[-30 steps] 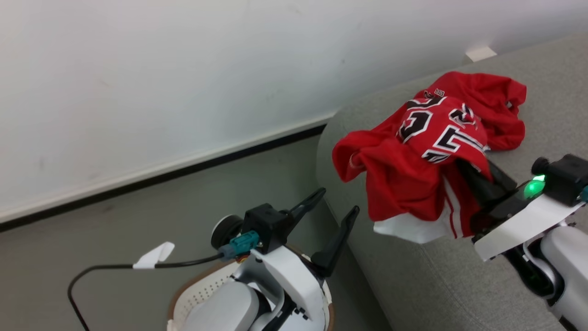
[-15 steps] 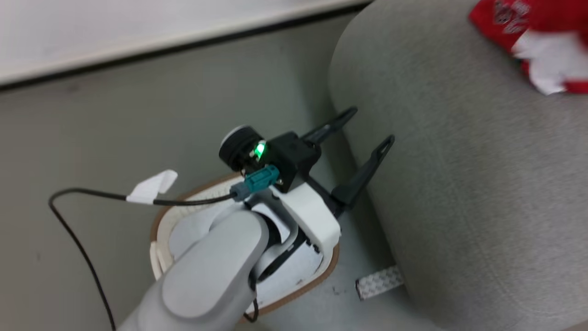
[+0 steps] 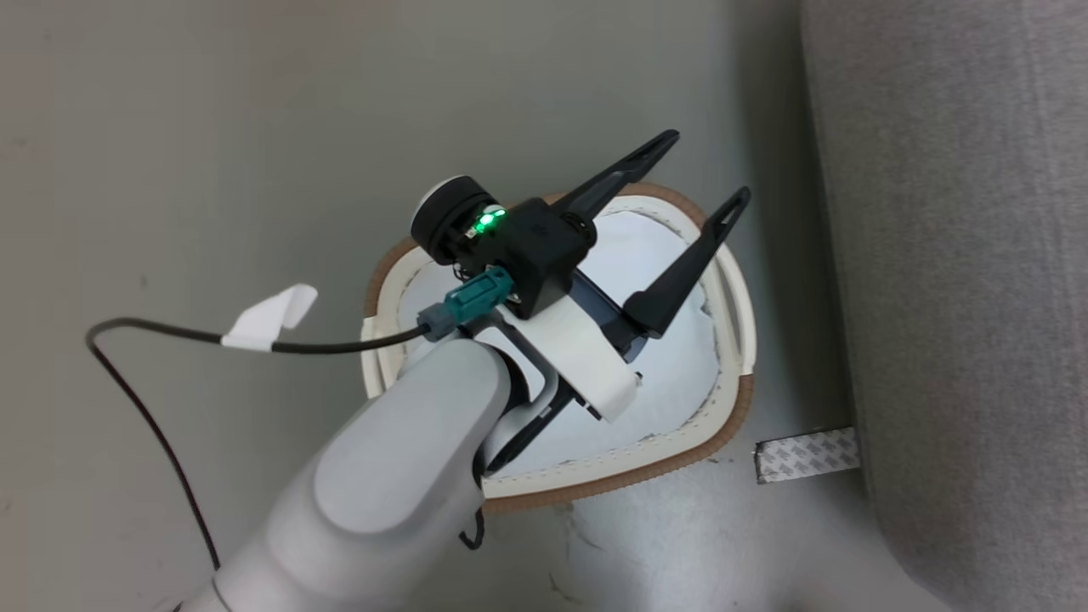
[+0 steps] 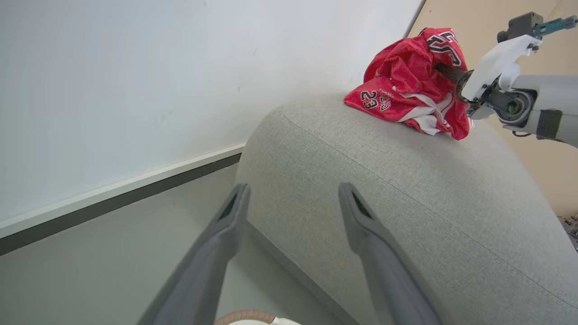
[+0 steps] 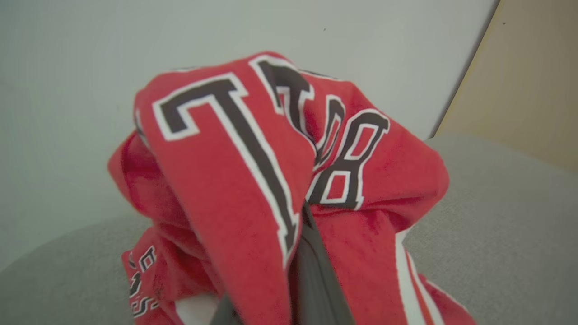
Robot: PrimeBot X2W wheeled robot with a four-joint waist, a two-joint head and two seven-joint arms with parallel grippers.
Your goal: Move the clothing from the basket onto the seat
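The clothing (image 4: 402,76), a red jersey with black-and-white numbers, lies bunched on top of the seat (image 4: 384,180), a light grey sofa. My right gripper (image 4: 445,71) is shut on the clothing, and part of the cloth rises to a peak over it. In the right wrist view the clothing (image 5: 253,162) drapes over my closed dark fingers (image 5: 311,275) above the seat (image 5: 496,216). My left gripper (image 3: 707,166) hangs open and empty over the basket (image 3: 629,484), which stands on the floor beside the seat (image 3: 960,255). A plain pale cloth (image 3: 654,399) lines the basket. The open left gripper (image 4: 294,187) points at the sofa's rounded end.
A black cable (image 3: 153,331) with a white tag loops across the grey floor left of the basket. A patch of patterned tape (image 3: 807,455) lies on the floor by the sofa's base. A white wall (image 4: 135,81) with a dark skirting stands behind.
The head camera has tipped down, from the jersey on the sofa to the basket on the floor. The left gripper stays open over the basket.
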